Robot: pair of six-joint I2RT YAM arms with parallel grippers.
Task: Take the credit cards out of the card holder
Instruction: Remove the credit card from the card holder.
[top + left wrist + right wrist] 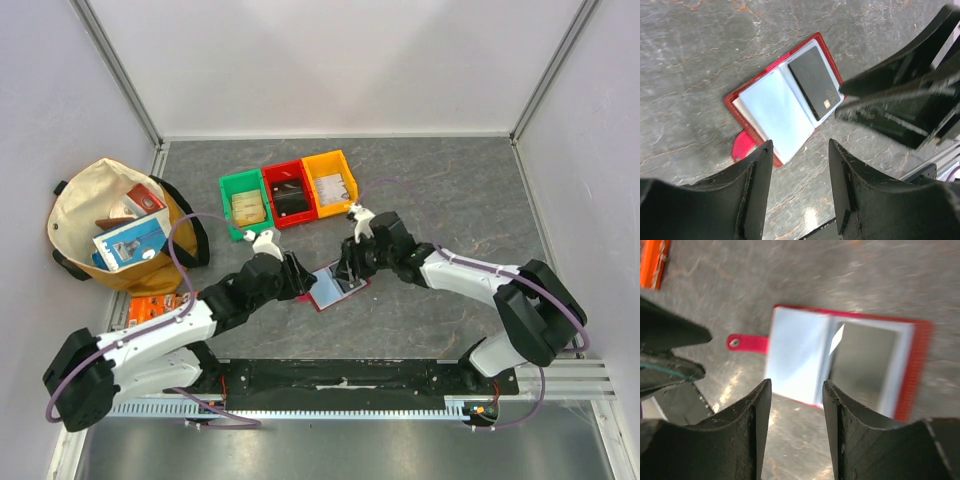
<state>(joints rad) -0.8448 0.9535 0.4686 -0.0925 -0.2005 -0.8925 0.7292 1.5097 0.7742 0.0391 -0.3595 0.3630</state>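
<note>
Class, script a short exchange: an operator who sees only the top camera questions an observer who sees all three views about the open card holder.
Operator: Any card inside?
Observer: Yes. A dark card with a gold chip sits in the card holder, on the page away from the strap.
Operator: Are the grippers gripping anything?
Observer: No. The left gripper and right gripper both stand open and empty, close to the holder.
</note>
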